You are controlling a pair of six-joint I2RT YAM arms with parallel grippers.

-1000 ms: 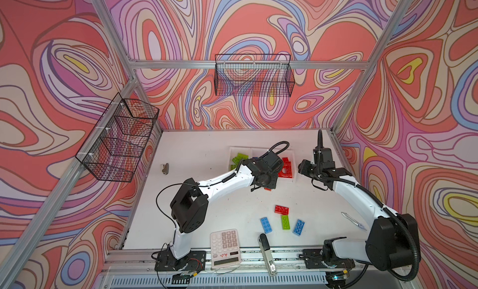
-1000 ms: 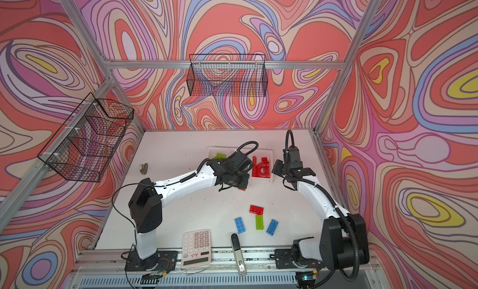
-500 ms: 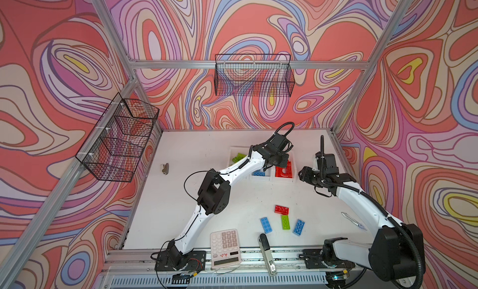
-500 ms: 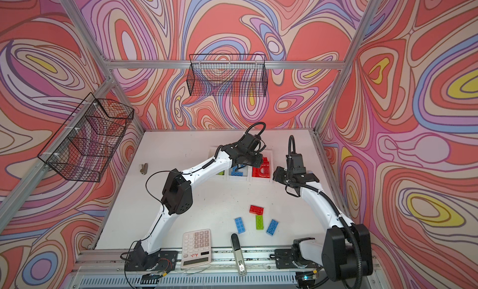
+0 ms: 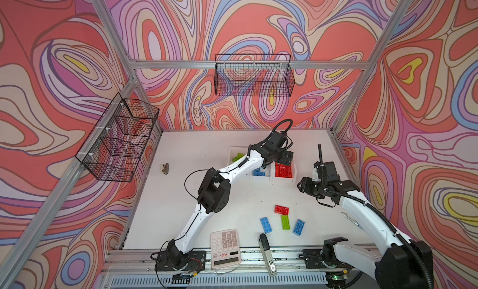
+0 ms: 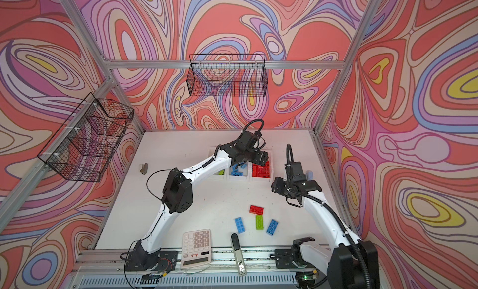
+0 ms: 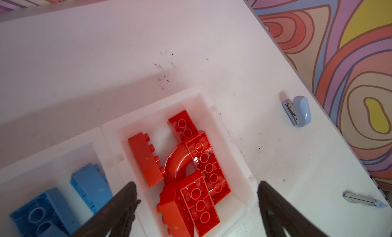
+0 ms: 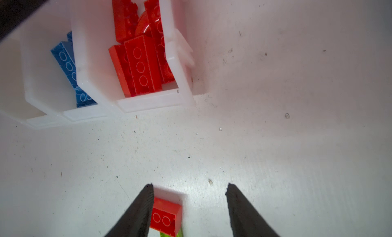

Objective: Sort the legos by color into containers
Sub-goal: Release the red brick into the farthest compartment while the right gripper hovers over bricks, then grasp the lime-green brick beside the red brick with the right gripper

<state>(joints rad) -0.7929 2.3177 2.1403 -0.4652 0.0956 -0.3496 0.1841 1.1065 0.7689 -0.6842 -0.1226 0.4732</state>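
Three joined white containers (image 5: 284, 179) stand at the back of the table. The right one (image 7: 244, 183) holds several red legos (image 7: 199, 204) and a red arch (image 7: 177, 161); the middle one holds blue legos (image 7: 91, 187); the left one holds a green lego (image 5: 237, 157). My left gripper (image 5: 285, 155) (image 7: 197, 183) hangs open over the red container, holding nothing. My right gripper (image 5: 302, 184) (image 8: 189, 185) is open above the table, right of the containers. Below it a red lego (image 5: 282, 209) (image 8: 167, 214) lies loose beside a green lego (image 5: 285, 222) and two blue legos (image 5: 266, 224) (image 5: 299, 227).
A calculator (image 5: 225, 247) and a black-grey stapler (image 5: 266, 254) lie at the front edge. Black mesh baskets hang on the back wall (image 5: 254, 78) and the left wall (image 5: 119, 143). A small blue stapler (image 7: 297, 110) sits near the right wall and a small object (image 5: 164, 168) at the far left.
My left gripper swung from above the table to over the red container and opened, letting a red lego drop in. My right gripper drew back toward the loose legos.
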